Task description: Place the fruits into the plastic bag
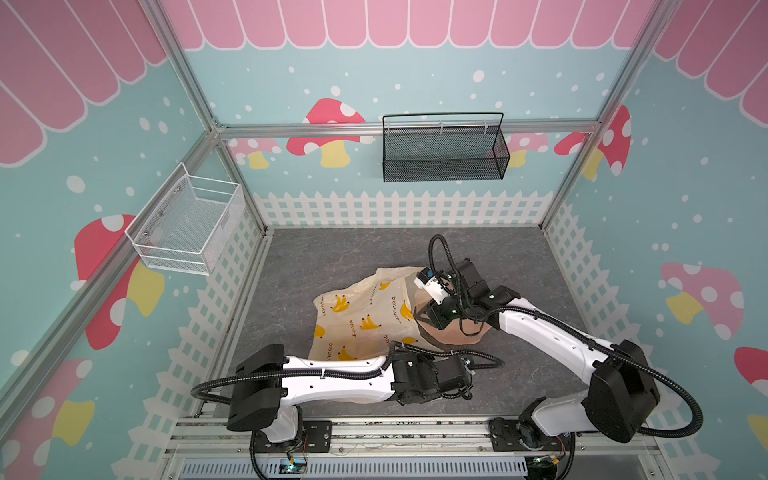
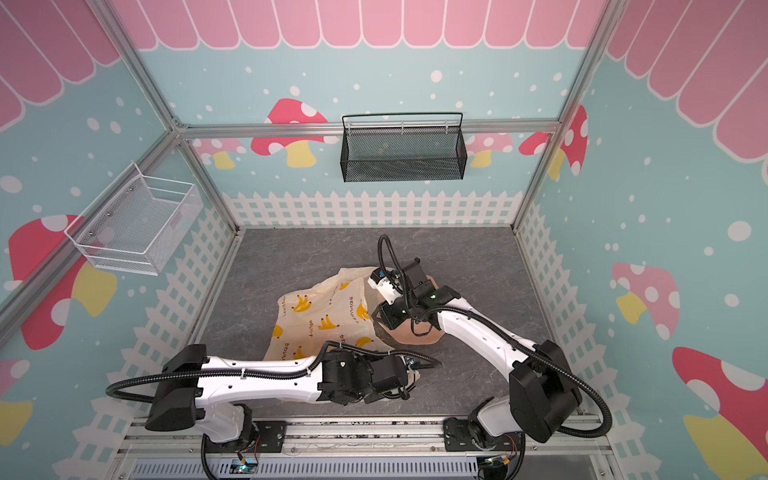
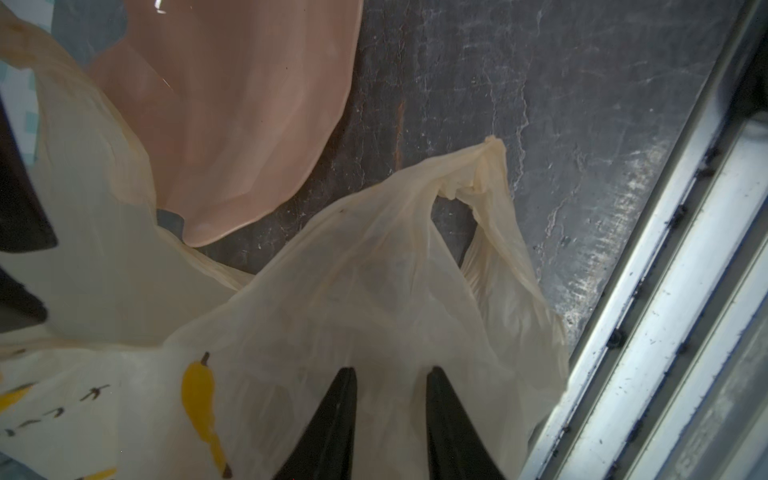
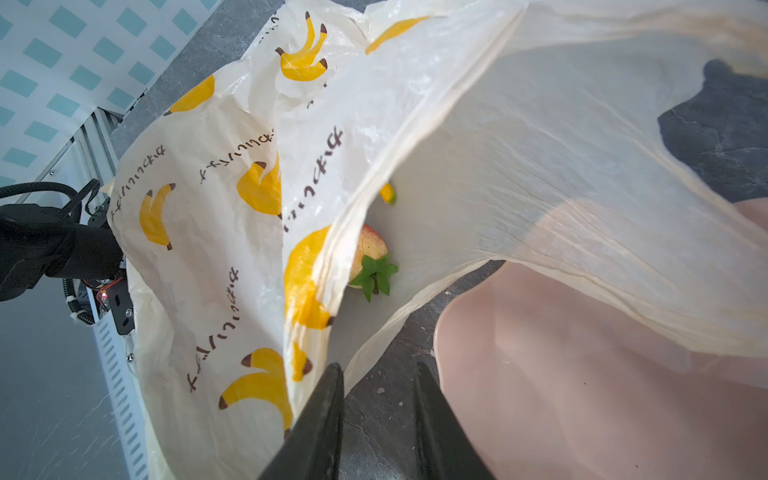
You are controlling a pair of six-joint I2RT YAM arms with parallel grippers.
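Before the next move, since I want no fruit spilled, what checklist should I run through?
1. Bag mouth open: ok. The upper layer of the plastic bag is lifted.
2. Fruit inside: ok. A strawberry and a small yellow piece lie in it.
3. The pink plate emptied: cannot tell. Its visible part is bare; the rest is hidden.
4. Grip of the left gripper on the bag: cannot tell. Film lies right at its fingers.
5. The right gripper free: ok. Jaws apart, bare table between.
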